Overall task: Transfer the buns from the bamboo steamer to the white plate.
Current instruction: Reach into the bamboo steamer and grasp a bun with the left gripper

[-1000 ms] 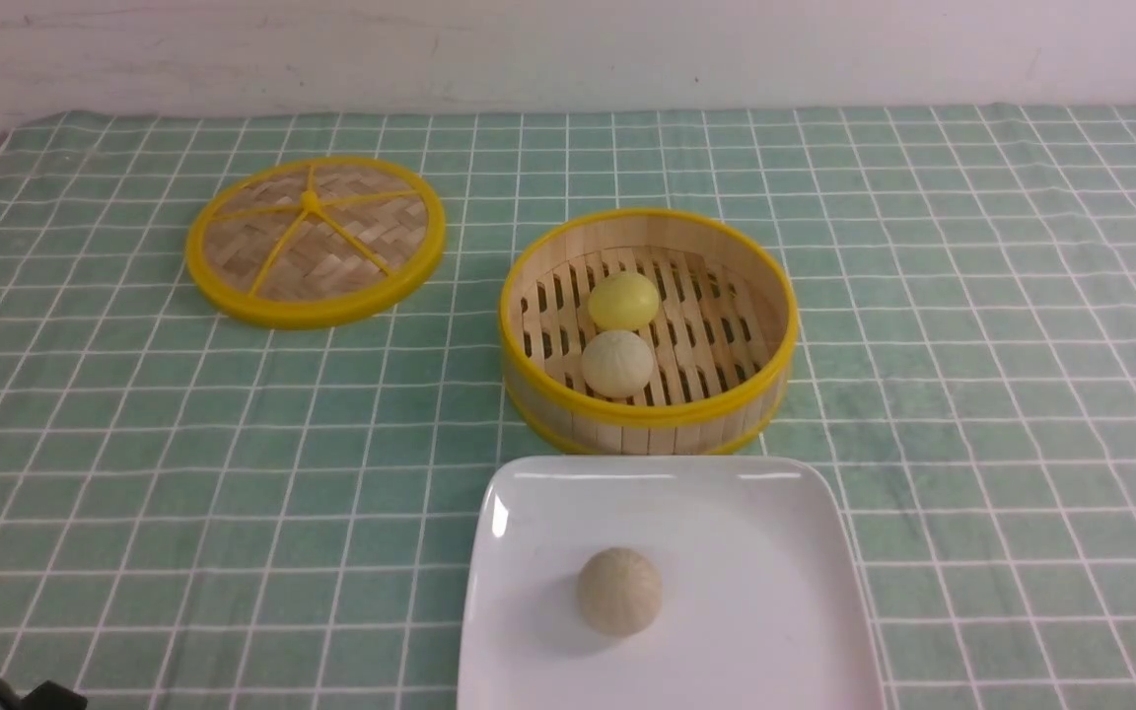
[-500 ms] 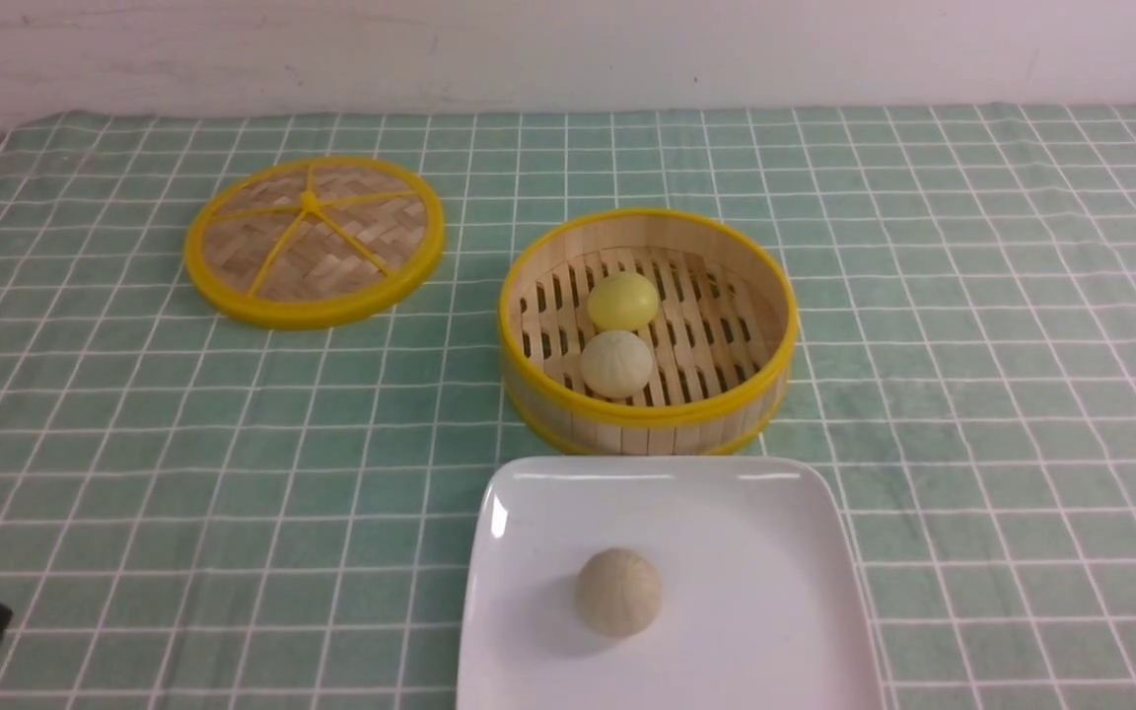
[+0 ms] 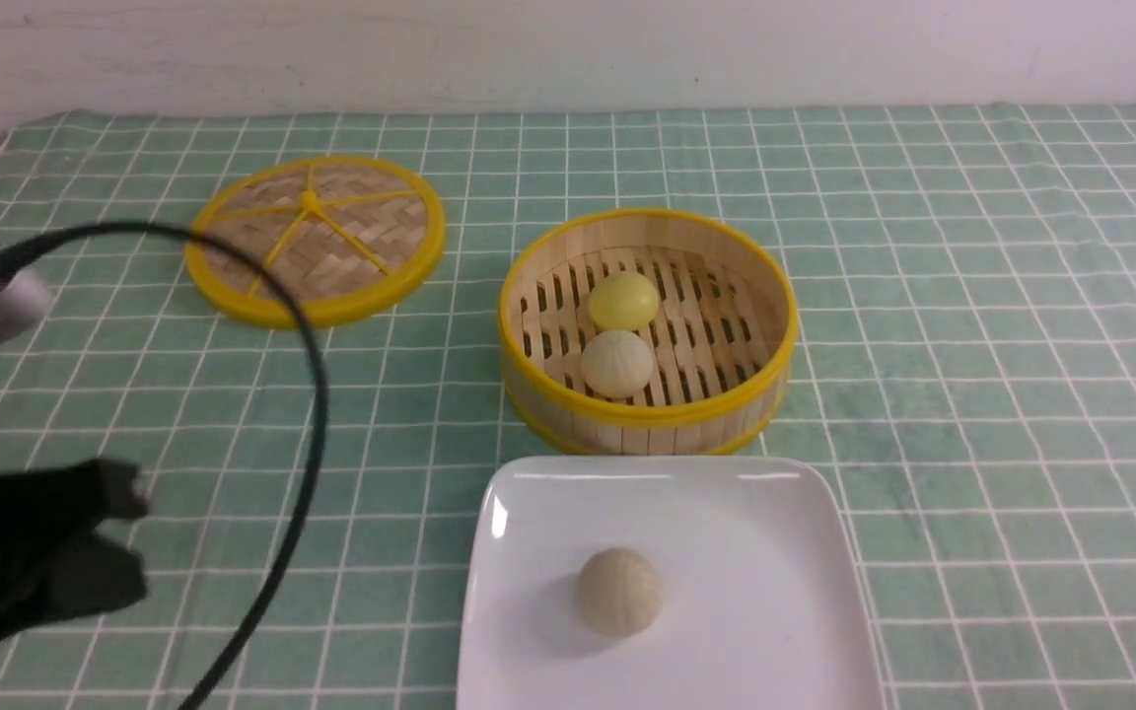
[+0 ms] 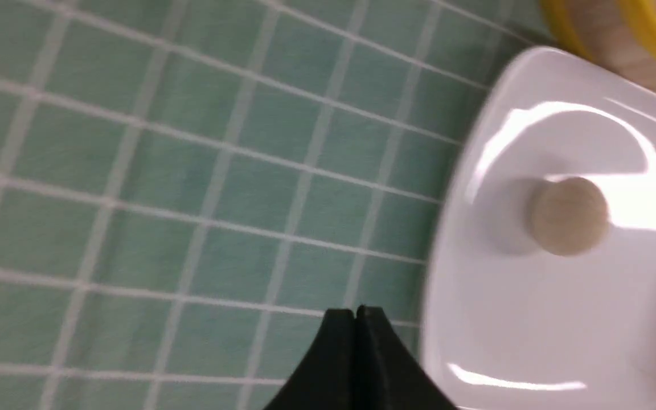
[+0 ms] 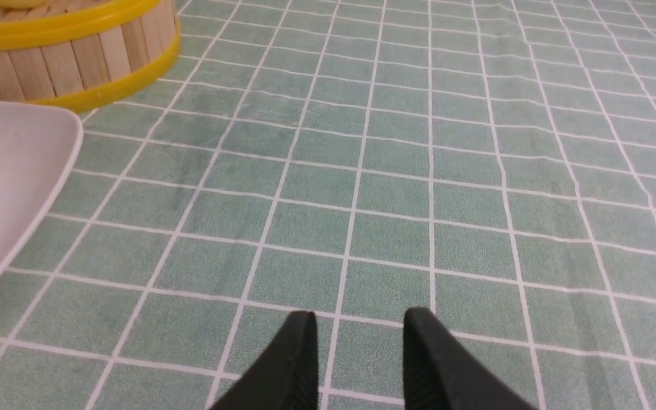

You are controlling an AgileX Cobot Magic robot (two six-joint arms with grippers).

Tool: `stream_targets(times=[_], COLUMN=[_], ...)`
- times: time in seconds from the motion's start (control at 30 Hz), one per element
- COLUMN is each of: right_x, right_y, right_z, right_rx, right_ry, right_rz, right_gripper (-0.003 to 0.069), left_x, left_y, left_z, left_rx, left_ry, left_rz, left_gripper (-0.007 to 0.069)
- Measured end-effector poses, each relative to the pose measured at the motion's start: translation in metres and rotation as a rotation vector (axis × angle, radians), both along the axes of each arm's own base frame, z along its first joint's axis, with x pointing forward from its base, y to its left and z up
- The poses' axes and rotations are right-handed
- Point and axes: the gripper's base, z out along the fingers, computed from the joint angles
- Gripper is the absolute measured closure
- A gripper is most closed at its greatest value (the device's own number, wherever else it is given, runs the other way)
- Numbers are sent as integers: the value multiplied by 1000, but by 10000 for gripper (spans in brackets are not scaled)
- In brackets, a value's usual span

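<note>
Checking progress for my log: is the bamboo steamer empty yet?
Not empty. The bamboo steamer holds two buns on its slatted floor: a yellow bun and a pleated cream bun. A beige bun sits on the white plate.

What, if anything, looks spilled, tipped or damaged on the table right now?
Nothing stands out. The bamboo steamer sits upright with a yellow bun and a pleated bun inside, a third bun rests on the white plate, and the lid lies flat on the cloth. A black cable crosses the lid in the front view.
</note>
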Motion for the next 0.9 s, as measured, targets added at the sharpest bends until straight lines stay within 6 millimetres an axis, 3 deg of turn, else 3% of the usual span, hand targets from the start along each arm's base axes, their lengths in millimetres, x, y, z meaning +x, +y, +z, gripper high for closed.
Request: stream_targets(times=[0.03,0.13,0.23,0.37,0.53,0.7,0.9], right_x=[0,0,0,0,0,0,0], right_y=[0,0,0,0,0,0,0], right_z=[0,0,0,0,0,0,0], right_rx=[0,0,0,0,0,-1,-3], right_ry=[0,0,0,0,0,0,0], right_rz=[0,0,0,0,0,0,0], right_gripper=[419,419,419,419,419,419,419], left_x=[5,38,69,111,161,197,225], left_y=[-2,-35,-67,-105,-152,-193,-219], left_z=[1,4,-2,-18,-19,-27,-38], left_rx=[0,-97,-102,-13,87,179,343], left_ry=[0,2,16,54,13,-47,-153], left_rz=[-27,-246,-328,-362,-387,-468,-552], left_gripper=[623,610,569,467,300,202,192])
